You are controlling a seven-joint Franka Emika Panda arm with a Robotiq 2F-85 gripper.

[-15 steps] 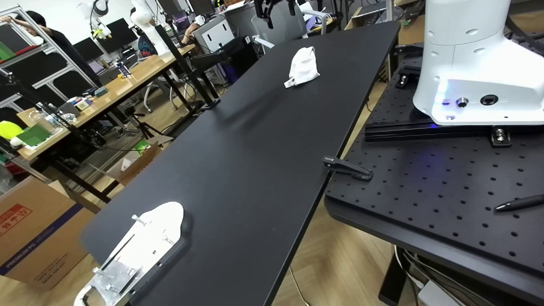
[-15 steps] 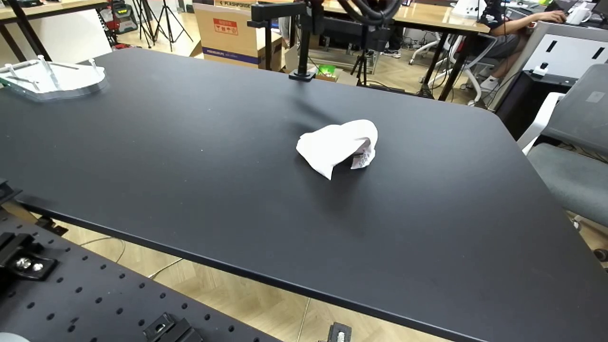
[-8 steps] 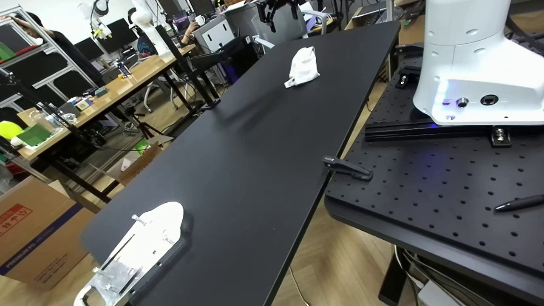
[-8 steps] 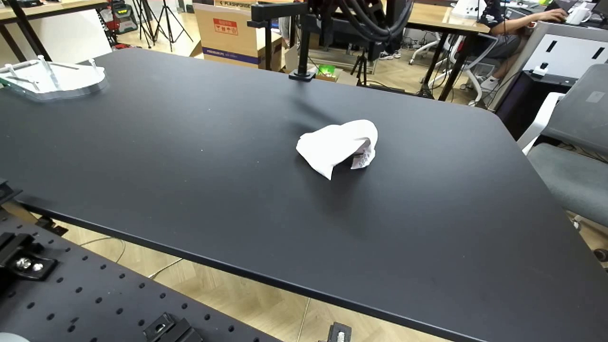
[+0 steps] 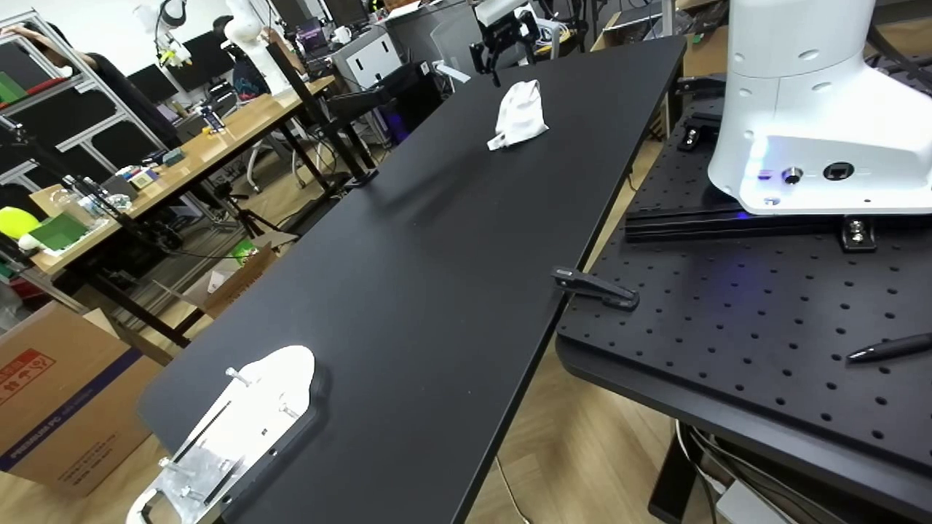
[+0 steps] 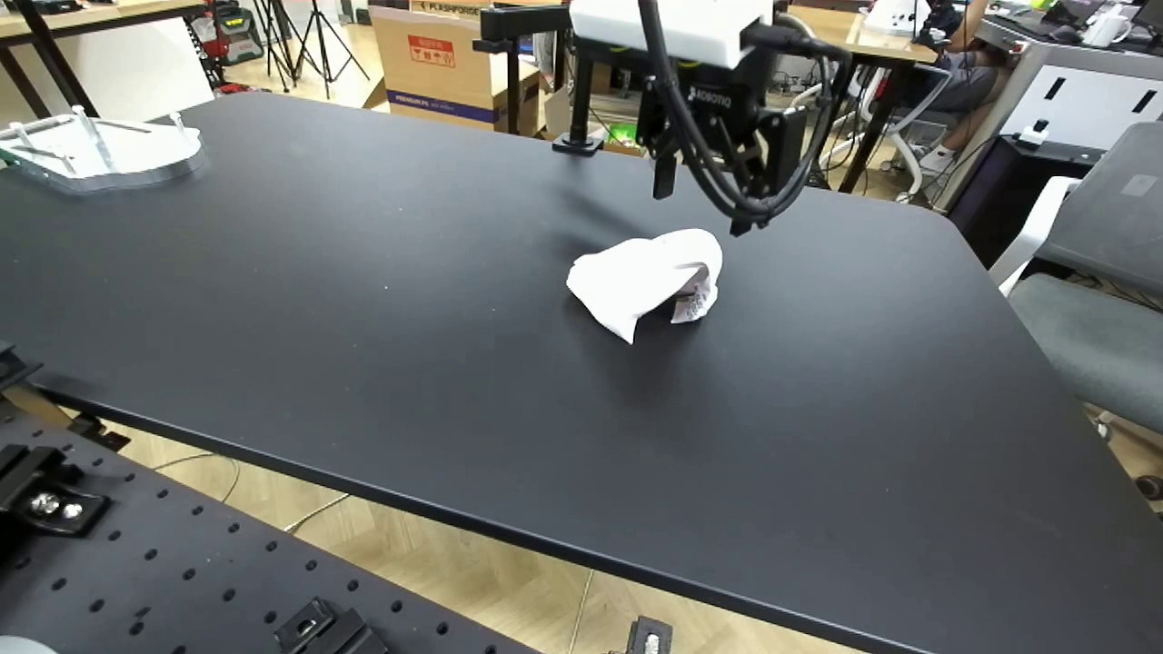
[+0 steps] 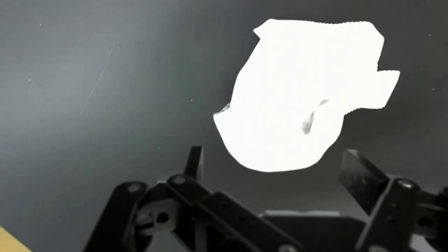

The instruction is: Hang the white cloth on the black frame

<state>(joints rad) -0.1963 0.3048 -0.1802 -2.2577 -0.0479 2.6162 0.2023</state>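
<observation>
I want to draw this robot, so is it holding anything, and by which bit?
Nothing is held: the fingers stand apart, and neither touches the white cloth on the table.

The surface [image 6: 409, 391] is flat and black, with pale specks [image 6: 385, 288] and, in the wrist view, a thin light line [image 7: 102, 73]. A rumpled white cloth [image 6: 647, 272] lies on it, partly arched up. Well apart, near a rounded corner, lies a white board [image 5: 269, 393] with standing pegs [image 5: 237, 376]; its end seems to overhang, though the angle makes that hard to judge. The black frame [image 6: 582, 100] stands at a long edge.
</observation>
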